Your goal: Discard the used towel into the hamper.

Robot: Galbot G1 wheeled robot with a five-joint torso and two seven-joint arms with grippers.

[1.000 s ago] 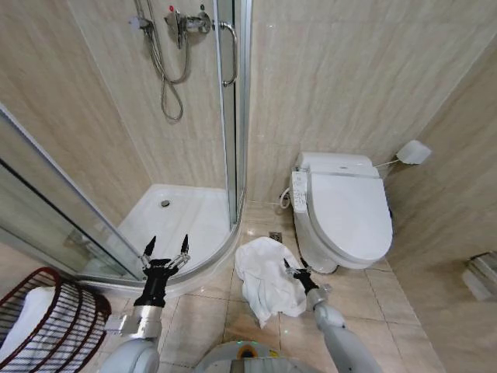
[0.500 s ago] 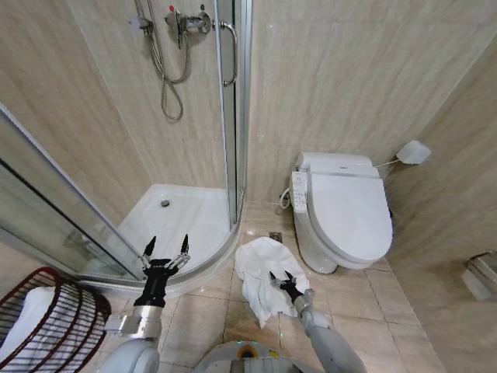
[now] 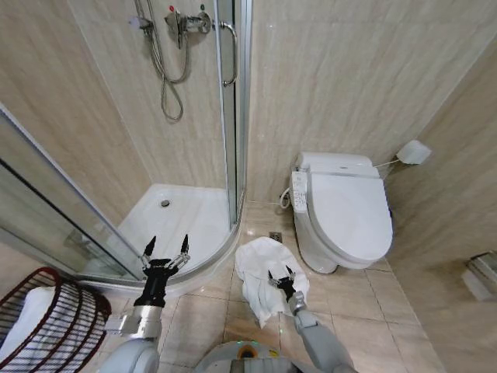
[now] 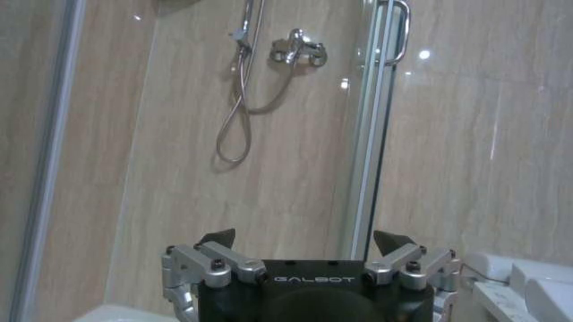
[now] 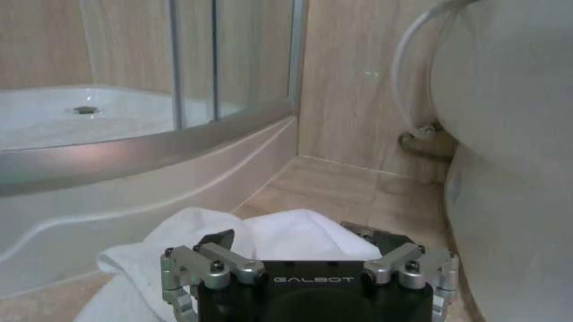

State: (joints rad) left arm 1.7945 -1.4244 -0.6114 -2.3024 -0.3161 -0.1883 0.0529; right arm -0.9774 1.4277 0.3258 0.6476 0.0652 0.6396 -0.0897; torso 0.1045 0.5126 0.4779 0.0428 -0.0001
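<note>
A crumpled white towel (image 3: 262, 276) lies on the tiled floor between the shower base and the toilet. My right gripper (image 3: 279, 275) stands open directly over the towel's middle, low against the cloth; in the right wrist view its fingertips (image 5: 217, 239) frame the white towel (image 5: 268, 235). The hamper (image 3: 48, 318), a dark reddish-brown wire basket, stands at the lower left with something white inside. My left gripper (image 3: 165, 247) is open and empty, held up in front of the shower's curved sill, to the right of the hamper. It points at the shower wall in the left wrist view, fingertips (image 4: 217, 237) apart.
A white toilet (image 3: 345, 210) stands right of the towel. The glass shower enclosure (image 3: 229, 116) and its raised white tray (image 3: 182, 217) lie behind and to the left. A floor drain (image 3: 275, 235) sits just beyond the towel. Bare tiles spread at lower right.
My right gripper has moved left from beside the toilet base onto the middle of the towel. The left arm, the towel and the hamper have stayed put.
</note>
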